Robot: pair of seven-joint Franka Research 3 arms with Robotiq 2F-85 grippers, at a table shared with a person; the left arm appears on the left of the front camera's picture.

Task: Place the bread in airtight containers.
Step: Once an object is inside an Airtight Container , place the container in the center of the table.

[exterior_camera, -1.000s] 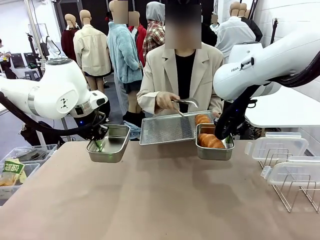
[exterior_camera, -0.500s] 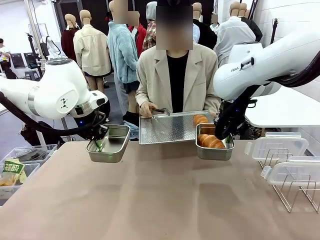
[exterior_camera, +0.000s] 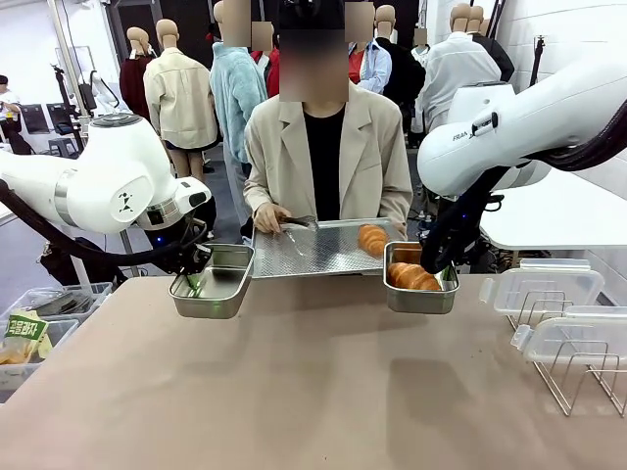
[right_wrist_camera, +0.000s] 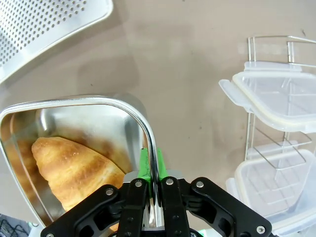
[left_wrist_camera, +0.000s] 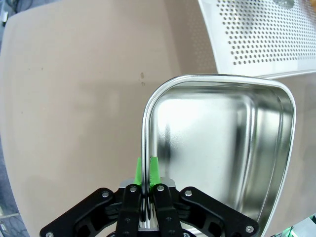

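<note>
My left gripper (exterior_camera: 194,284) (left_wrist_camera: 146,170) is shut on the rim of an empty steel container (exterior_camera: 213,281) (left_wrist_camera: 217,153), held just above the table at the left. On the right, my right gripper (exterior_camera: 446,273) (right_wrist_camera: 152,170) is shut on the rim of a second container (exterior_camera: 420,294) (right_wrist_camera: 94,106) with one golden roll of bread (exterior_camera: 412,277) (right_wrist_camera: 74,170) inside. Another roll (exterior_camera: 372,239) lies on the perforated flat tray (exterior_camera: 323,251) that a person holds across the table between the two containers. The person's hand (exterior_camera: 266,218) holds metal tongs (exterior_camera: 297,224) over the tray's left end.
A wire rack (exterior_camera: 578,367) with clear plastic lids (exterior_camera: 542,284) (right_wrist_camera: 276,98) stands at the table's right edge. Plastic bins (exterior_camera: 39,328) sit off the table's left side. The brown tabletop (exterior_camera: 294,392) lies bare in front.
The person has shifted left with the flat tray, carrying the remaining roll along. The hand with tongs dropped onto the tray's left end. Both arms and containers stay still.
</note>
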